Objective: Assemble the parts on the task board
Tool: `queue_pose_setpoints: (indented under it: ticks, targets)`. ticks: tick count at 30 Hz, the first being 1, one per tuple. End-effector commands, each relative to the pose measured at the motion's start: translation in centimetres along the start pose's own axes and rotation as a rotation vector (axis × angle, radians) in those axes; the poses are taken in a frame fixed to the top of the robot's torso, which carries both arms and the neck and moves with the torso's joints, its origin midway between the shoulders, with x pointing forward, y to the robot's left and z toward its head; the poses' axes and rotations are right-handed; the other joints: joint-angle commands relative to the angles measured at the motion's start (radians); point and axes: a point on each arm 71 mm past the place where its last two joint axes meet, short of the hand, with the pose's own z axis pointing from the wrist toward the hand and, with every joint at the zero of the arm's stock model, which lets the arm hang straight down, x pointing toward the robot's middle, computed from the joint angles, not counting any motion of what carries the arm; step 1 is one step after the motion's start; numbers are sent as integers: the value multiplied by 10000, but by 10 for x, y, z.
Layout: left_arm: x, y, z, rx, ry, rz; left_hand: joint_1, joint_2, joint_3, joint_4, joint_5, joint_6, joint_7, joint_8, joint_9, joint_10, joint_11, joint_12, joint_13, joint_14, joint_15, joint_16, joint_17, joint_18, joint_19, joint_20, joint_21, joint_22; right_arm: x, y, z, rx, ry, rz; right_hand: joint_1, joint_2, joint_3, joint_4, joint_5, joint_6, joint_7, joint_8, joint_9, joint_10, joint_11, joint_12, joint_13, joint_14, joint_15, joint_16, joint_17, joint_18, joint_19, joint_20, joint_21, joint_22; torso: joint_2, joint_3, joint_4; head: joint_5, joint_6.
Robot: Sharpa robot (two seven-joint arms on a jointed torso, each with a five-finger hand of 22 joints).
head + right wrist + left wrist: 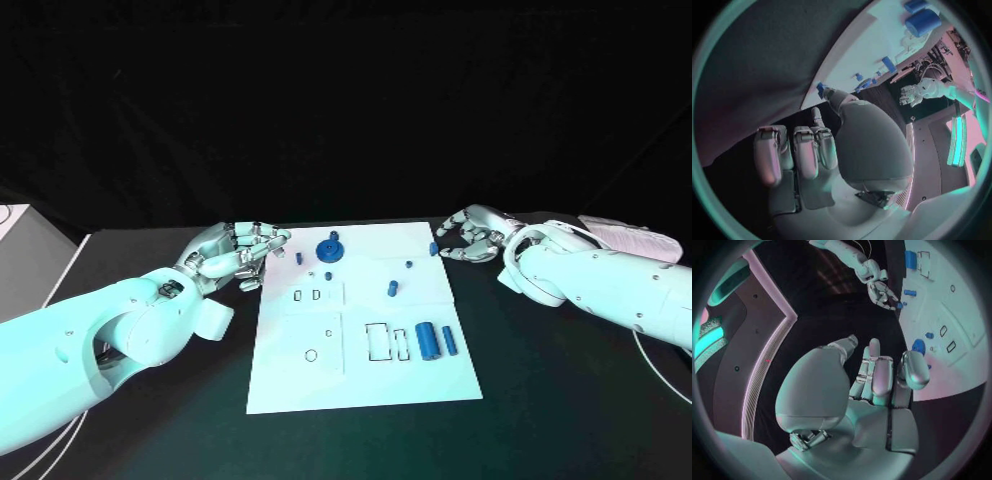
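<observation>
The task board (pixel 361 330) lies flat in the middle of the black table (pixel 562 400), with the two hands stationed at its far corners, one to each side; that placing seems meant to give each hand its own share of the parts.

The right hand (pixel 469 236) hovers at the far right corner, its fingers curled down around a small blue peg (pixel 434 249) at the board's edge. In the right wrist view the thumb tip meets that peg (pixel 821 89), so it looks pinched or about to be; I cannot tell for certain that the grip is closed. The left hand (pixel 238 252) hangs just off the far left edge, fingers loosely curled and apart, holding nothing, probably waiting its turn beside the round blue gear (pixel 330 249).

Counted on the board:
- One gear, at the far left
- One small stud (pixel 299 258) near the left hand
- One small piece (pixel 329 276) just near of the gear
- One small stud (pixel 410 264) right of centre
- One short peg (pixel 391 289) lying near the middle
- One thick cylinder (pixel 427 340) on the near right
- One thin pin (pixel 450 341) just right of the cylinder

With the corner peg and a small piece just beyond the gear, that makes nine blue parts. Outlined slots (pixel 307 294) on the left and near side are unfilled, so assembly is at an early stage
</observation>
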Motion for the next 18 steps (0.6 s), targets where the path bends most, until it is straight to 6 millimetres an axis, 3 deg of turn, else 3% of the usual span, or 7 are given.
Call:
queue_pose_setpoints:
  ticks: [1,18]
  targets:
    - [2,-1,0,97,163,-75,46,-17,11,-38,-10,-48,16,58,15,8,2,-64,-12,70,-11,42,-13,99,78,-9,32,-9,3,2,1,-57,278,-210,-2,-16,-6,-15,43,18,-7,-42,6,1079,38,22,2634,1050,-4,-4,2523,-53,615,11,65,2192,-9,3,3,49,-42]
    - [1,0,0,48,114,-55,44,-4,19,-36,-10,-47,22,61,15,14,6,-70,-23,75,-10,44,-12,101,75,-10,28,-21,6,6,3,-72,386,-227,-52,156,128,-9,81,456,-40,143,96,1079,10,22,2634,1061,-42,14,2566,-71,668,-21,128,2247,-25,4,-2,87,-90]
